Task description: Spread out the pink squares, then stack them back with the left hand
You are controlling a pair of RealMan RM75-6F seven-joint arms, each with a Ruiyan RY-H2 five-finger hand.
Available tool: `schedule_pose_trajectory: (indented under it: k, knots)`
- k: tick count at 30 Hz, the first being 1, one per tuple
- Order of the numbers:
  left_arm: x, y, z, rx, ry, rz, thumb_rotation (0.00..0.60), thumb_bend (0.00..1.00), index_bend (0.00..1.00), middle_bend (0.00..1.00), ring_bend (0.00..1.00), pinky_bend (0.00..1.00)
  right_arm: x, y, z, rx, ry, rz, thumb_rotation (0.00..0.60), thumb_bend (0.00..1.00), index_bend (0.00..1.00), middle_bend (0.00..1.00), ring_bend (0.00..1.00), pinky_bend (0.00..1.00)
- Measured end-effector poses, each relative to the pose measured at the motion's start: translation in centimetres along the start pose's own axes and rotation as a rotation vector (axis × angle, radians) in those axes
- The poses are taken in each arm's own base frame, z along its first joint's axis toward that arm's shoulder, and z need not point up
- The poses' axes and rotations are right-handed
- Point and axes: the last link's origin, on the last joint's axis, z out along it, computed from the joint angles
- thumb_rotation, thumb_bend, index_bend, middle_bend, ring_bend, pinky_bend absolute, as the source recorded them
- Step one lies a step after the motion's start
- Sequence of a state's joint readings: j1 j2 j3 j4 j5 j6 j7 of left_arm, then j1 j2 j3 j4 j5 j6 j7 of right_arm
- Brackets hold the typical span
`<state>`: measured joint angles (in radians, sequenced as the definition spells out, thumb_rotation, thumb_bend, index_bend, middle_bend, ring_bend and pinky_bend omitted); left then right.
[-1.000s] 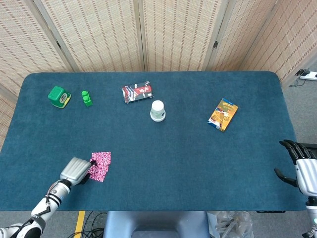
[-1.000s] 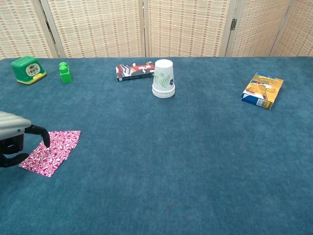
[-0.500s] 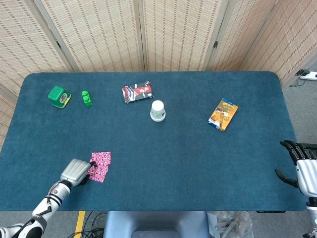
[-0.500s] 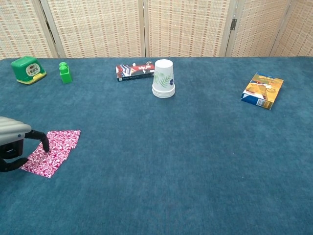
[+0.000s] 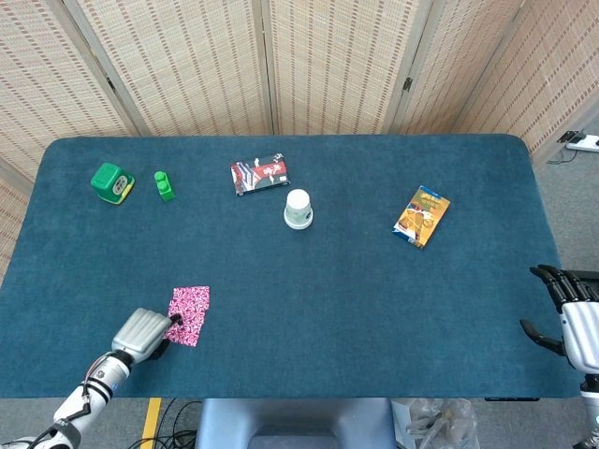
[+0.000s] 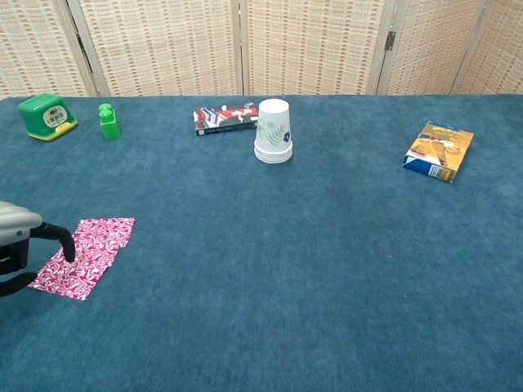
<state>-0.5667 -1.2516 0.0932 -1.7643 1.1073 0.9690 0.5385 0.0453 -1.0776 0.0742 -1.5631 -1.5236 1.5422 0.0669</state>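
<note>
Now, in the head view, the left hand (image 5: 142, 333) is resting fingertips on the pink squares (image 5: 190, 314) near the front left corner of the table (image 5: 374, 309); it looks like the spreading step, and the next move needs a sideways slide. The right hand (image 5: 573, 318) is hanging released at the right edge.

In the chest view, a cup (image 6: 273, 131), book (image 6: 224, 118), snack box (image 6: 439, 150) and green toys (image 6: 49, 115) are lying well apart, blocking nothing.

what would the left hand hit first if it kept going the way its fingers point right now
The left hand points up and to the right in the head view, and its fingertip already rests on the pink squares. So it would meet those first; beyond them stands the white cup, as far as the picture shows.
</note>
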Motion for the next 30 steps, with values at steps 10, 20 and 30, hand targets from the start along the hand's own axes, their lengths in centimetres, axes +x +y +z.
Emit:
schedule_pose_trajectory:
  k: [10, 20, 30]
  knots:
    - [0.4, -2.6, 1.9, 0.097, 0.027, -0.028, 0.600, 0.55, 0.32, 0.99, 0.94, 1.00, -0.1, 0.2, -0.1, -0.011, -0.005, 0.002, 0.600, 0.25, 0.16, 0.21, 0.18, 0.28]
    - [-0.3, -2.4, 2.5, 0.105, -0.006, -0.021, 0.600, 0.55, 0.32, 0.99, 0.94, 1.00, -0.1, 0.3, 0.0, -0.015, -0.007, -0.001, 0.600, 0.25, 0.16, 0.21, 0.18, 0.28]
    - [-0.1, -1.8, 2.8, 0.108, 0.002, -0.018, 0.600, 0.55, 0.32, 0.99, 0.94, 1.00, -0.2, 0.5, 0.0, -0.018, -0.012, 0.001, 0.600, 0.25, 0.16, 0.21, 0.18, 0.28]
